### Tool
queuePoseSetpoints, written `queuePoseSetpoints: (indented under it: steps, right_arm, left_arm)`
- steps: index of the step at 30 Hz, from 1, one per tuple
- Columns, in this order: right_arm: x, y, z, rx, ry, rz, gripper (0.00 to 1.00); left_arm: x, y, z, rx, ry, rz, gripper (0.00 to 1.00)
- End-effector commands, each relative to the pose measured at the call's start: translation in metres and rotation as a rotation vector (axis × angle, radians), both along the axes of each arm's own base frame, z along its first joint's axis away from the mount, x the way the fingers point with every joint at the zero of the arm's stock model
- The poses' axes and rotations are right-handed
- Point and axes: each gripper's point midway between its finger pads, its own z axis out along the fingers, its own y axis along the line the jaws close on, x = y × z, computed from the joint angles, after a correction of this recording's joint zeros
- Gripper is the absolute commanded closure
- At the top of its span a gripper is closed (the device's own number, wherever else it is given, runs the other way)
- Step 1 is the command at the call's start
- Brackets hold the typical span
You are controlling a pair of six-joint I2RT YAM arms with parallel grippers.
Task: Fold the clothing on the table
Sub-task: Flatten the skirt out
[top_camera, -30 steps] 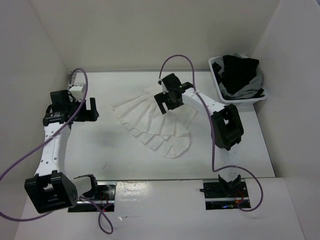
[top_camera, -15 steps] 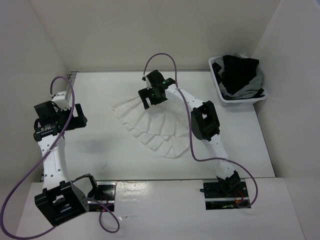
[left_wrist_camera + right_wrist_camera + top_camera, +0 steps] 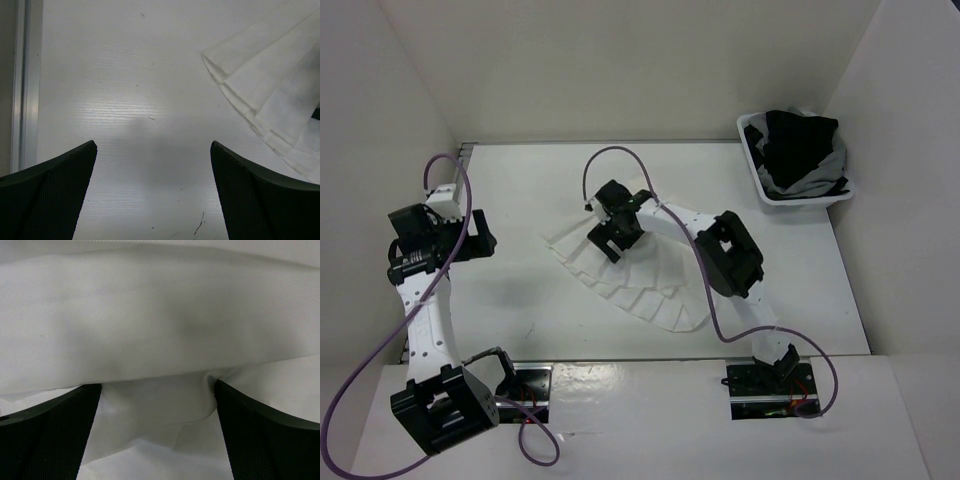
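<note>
Nearest to me, from the overhead camera, the two arm bases sit at the front edge of the table [image 3: 520,300]. The left arm reaches up the left side, and its left gripper [image 3: 482,232] hangs over bare tabletop, well apart from the skirt [image 3: 660,285]. Its own wrist camera adds what the overhead cannot: the jaws are spread wide with nothing between them but white surface. A metal rail [image 3: 22,75] runs along the left border of that view, and the skirt's stacked pleat edges come in at the upper right.

Further in, the skirt lies fanned out near the middle of the table, pleats running toward its curved hem on the near left. The right arm bends across it, and the right gripper [image 3: 608,243] sits above the left part of the fan. From above I cannot tell whether the fingers touch cloth. The right wrist camera is filled with white fabric, both fingers standing wide apart, a small bunched fold showing in the gap, not pinched.

Farthest back, at the right corner, a white basket [image 3: 752,160] holds black and grey garments [image 3: 800,145].
</note>
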Motion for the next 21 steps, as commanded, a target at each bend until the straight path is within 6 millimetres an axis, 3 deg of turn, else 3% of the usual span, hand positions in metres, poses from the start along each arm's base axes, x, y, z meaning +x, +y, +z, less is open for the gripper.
queuePoseSetpoints:
  steps: [1, 3, 6, 8, 9, 10, 13, 16, 18, 21]
  right_arm:
    - [-0.046, -0.040, -0.021, -0.149, 0.087, 0.112, 0.02]
    - [-0.059, -0.039, -0.009, -0.142, 0.074, 0.188, 0.02]
    - [-0.094, -0.054, -0.014, -0.189, 0.111, 0.305, 0.02]
    - [-0.108, -0.054, -0.001, -0.188, 0.085, 0.371, 0.02]
    - [-0.128, -0.056, -0.005, -0.217, 0.097, 0.441, 0.02]
    - [-0.136, -0.054, 0.003, -0.211, 0.080, 0.473, 0.02]
    - [-0.173, -0.051, 0.000, -0.230, 0.106, 0.593, 0.02]
    - [-0.193, -0.046, 0.003, -0.226, 0.114, 0.657, 0.02]
    - [-0.196, -0.042, 0.003, -0.221, 0.106, 0.670, 0.02]
    - [-0.181, -0.032, 0.018, -0.208, 0.027, 0.634, 0.02]
  left_arm:
    - [0.002, -0.003, 0.007, 0.017, -0.044, -0.039, 0.00]
    - [0.003, -0.004, 0.008, 0.011, -0.048, -0.047, 0.00]
    - [0.004, -0.006, 0.006, 0.002, -0.042, -0.054, 0.00]
    - [0.004, -0.007, 0.006, 0.003, -0.046, -0.069, 0.00]
    - [0.004, -0.009, 0.007, -0.002, -0.049, -0.076, 0.00]
    - [0.005, -0.010, 0.007, -0.007, -0.052, -0.083, 0.00]
    - [0.005, -0.012, 0.007, -0.006, -0.056, -0.097, 0.00]
    - [0.005, -0.013, 0.008, -0.012, -0.059, -0.105, 0.00]
    - [0.005, -0.013, 0.008, -0.004, -0.060, -0.111, 0.00]
    - [0.005, -0.015, 0.005, -0.019, -0.047, -0.117, 0.00]
